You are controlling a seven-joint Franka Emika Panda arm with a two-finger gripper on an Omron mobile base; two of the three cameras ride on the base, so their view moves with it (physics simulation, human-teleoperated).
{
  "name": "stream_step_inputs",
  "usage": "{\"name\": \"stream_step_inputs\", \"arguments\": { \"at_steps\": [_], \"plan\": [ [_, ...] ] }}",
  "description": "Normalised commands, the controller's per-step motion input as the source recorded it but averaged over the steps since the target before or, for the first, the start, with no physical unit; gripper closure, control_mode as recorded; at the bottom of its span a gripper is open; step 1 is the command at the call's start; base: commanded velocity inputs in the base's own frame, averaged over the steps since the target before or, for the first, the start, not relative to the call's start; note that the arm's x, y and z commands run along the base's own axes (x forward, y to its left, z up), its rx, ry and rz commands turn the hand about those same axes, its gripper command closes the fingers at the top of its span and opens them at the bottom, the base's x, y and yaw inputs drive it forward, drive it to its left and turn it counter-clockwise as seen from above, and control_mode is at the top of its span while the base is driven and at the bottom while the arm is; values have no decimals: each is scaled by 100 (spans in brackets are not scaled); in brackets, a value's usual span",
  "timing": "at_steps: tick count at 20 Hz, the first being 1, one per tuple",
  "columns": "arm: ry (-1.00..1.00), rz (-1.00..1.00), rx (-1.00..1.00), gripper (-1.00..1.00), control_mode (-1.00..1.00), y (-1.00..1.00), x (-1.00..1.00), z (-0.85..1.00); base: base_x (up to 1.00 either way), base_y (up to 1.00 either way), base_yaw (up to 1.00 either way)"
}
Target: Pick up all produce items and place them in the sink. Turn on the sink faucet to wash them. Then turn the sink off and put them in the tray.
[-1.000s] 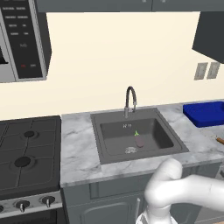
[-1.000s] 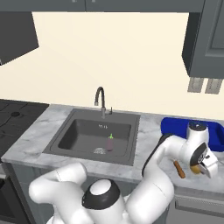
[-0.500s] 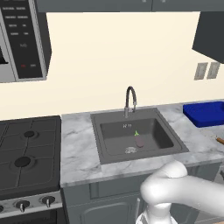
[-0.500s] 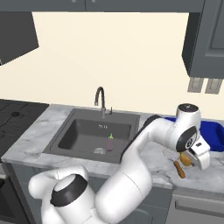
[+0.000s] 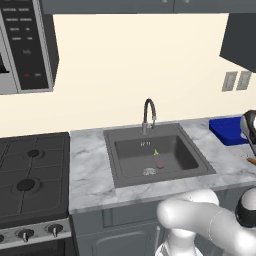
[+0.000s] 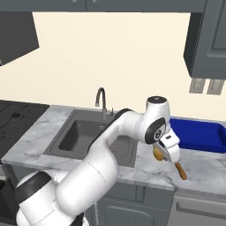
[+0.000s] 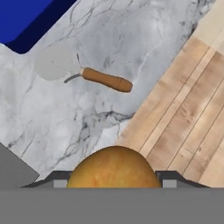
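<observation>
A small dark purple eggplant (image 5: 159,160) with a green stem lies in the sink (image 5: 125,150) near the round drain. Behind the basin rises the dark gooseneck faucet (image 5: 148,113) (image 6: 101,99). My gripper (image 6: 161,152) (image 7: 113,183) is shut on the round yellow fruit (image 6: 157,154) (image 7: 113,168) and holds it above the marble counter, between the sink (image 6: 70,137) and the blue tray (image 6: 198,135). In the hand view the fruit sits between both finger tips, and a corner of the tray (image 7: 26,17) lies at the upper left.
A utensil with a wooden handle (image 7: 106,80) (image 6: 179,171) and a round grey blade lies on the counter (image 7: 87,39) below the gripper, near its front edge. Wood floor (image 7: 188,113) lies beyond that edge. A stove (image 5: 30,175) stands left of the sink.
The arm has swung left with the yellow fruit in the gripper, away from the counter's right end and toward the sink. The eggplant has stayed in the basin.
</observation>
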Motion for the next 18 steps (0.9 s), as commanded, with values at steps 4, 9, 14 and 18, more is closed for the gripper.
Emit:
{"name": "stream_step_inputs", "arguments": {
  "at_steps": [4, 9, 14, 18],
  "plan": [
    [0, 6, 2, 100, -100, 91, 13, 0, 0, 0, 0],
    [0, 9, 5, 100, -100, 78, 33, 0, 0, 0, 0],
    [0, 11, 6, 100, -100, 66, 40, 0, 0, 0, 0],
    [5, 12, 6, 100, -100, 52, 46, 0, 0, 0, 0]
  ]
}}
